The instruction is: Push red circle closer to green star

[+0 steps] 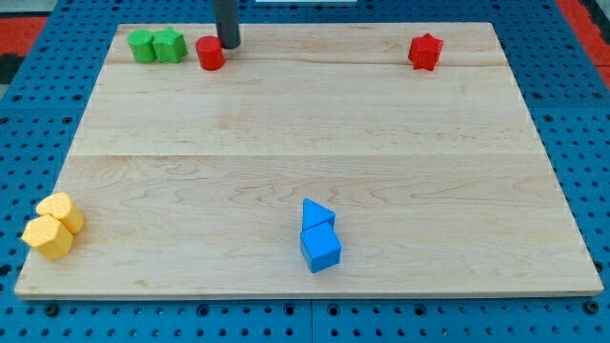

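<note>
Gripper-wise there's nothing to open or close on this arm, just a dark rod, and my tip (229, 45) sits near the view's top edge of the wooden surface (305, 124), just beside the red circle (211, 53) on its right and slightly above; can't tell if they touch. Left of the red circle are two green blocks, the green star (170, 45) nearer and a green rounded block (143, 45) further left. Elsewhere: red star (425, 51) top right, blue triangle (316, 213) touching blue cube (321, 248) bottom middle, two yellow blocks (60, 211) (48, 236) bottom left.
</note>
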Available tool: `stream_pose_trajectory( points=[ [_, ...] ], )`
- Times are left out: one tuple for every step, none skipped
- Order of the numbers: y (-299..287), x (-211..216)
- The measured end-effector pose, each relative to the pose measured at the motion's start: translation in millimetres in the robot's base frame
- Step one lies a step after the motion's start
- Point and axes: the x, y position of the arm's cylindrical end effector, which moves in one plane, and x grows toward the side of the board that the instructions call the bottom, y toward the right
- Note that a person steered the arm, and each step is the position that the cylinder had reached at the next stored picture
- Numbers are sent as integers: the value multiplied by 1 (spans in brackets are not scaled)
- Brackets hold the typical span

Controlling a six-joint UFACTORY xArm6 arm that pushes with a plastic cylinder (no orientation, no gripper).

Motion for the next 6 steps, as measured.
stream_pose_trajectory(
  points=[
    [27, 0],
    [48, 24],
    [23, 29],
    [7, 27],
    [1, 22],
    [-7, 14]
  ],
)
